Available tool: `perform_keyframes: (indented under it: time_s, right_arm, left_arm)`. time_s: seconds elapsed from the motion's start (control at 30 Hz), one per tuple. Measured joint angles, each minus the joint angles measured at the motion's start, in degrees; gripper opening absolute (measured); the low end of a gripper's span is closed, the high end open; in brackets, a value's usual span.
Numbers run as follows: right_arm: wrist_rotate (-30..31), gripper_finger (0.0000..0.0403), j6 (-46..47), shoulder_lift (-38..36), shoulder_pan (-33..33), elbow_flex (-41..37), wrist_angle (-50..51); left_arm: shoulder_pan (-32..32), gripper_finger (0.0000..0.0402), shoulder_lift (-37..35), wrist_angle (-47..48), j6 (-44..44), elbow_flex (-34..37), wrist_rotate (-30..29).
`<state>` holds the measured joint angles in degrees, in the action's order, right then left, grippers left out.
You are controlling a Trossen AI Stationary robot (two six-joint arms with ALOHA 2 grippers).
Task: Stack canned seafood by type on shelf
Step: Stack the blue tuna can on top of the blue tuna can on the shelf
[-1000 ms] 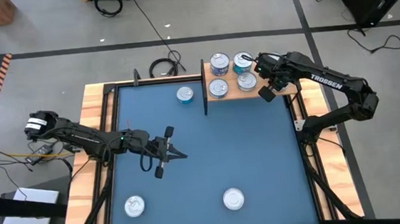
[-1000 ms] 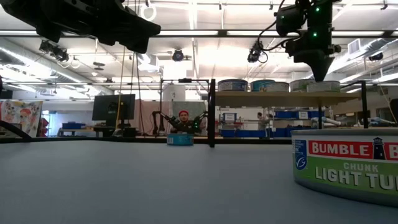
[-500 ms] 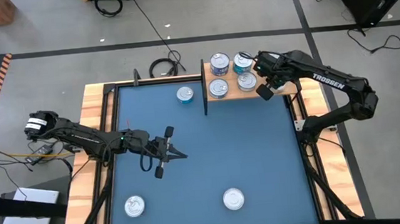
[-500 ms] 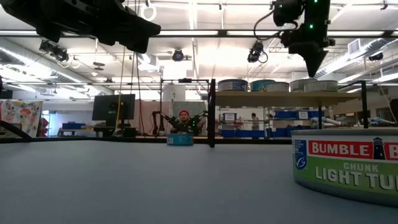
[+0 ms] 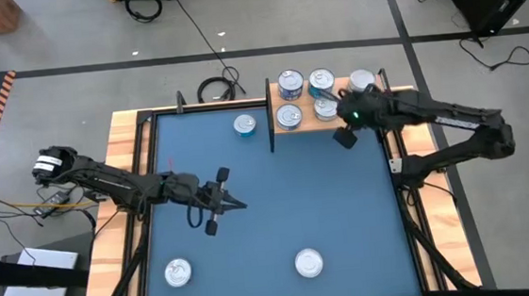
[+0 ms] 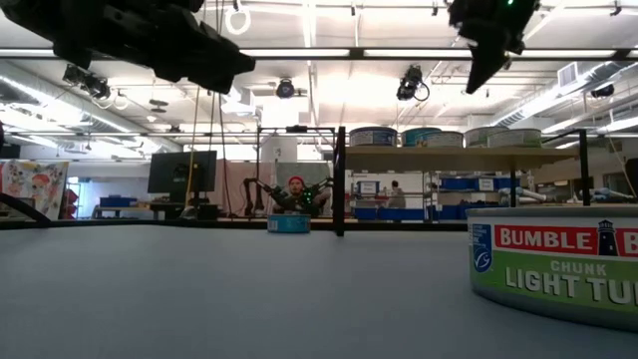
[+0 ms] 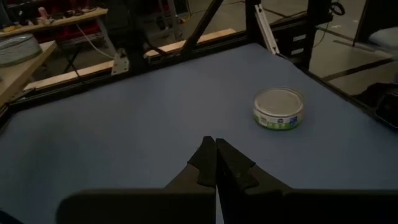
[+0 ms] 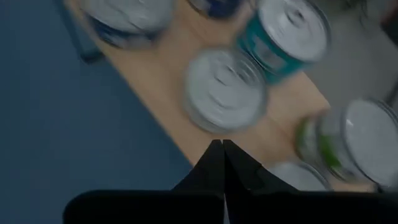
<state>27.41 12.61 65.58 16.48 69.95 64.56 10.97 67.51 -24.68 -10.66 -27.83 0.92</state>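
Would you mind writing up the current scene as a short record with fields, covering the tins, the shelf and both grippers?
shelf: wooden board at the far edge of the blue mat
tins on shelf: five visible from above, among them one at the right end
tins on mat: three; one far beside the shelf, two near
left gripper: shut, empty, above the mat's left half
right gripper: shut, empty, at the shelf's near right edge
background: a person beyond the table
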Motion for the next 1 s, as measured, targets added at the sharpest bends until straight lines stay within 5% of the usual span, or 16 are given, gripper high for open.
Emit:
perform_keyframes:
  time_s: [0.17, 0.5, 0.7, 1.0]
  right_arm:
    - [3.25, 0.0002, 2.39, -3.89, -10.77, -5.94, -6.95]
    - [11.39, 0.0003, 5.05, -3.2, -28.94, -14.87, -21.92]
    - [12.24, 0.0007, 5.82, -0.02, -35.12, -16.24, -28.51]
    - [15.59, 0.0012, 6.79, 4.12, -40.47, -16.24, -32.26]
  left_arm:
    - [2.37, 0.0002, -0.38, 10.04, -1.13, -3.65, -1.31]
    - [12.28, 0.0002, -0.28, 54.41, 11.86, -22.35, -1.93]
    - [19.7, 0.0002, -0.2, 61.95, 27.08, -23.36, 4.87]
    - [27.64, 0.0032, 0.19, 63.94, 43.9, -20.44, 2.3]
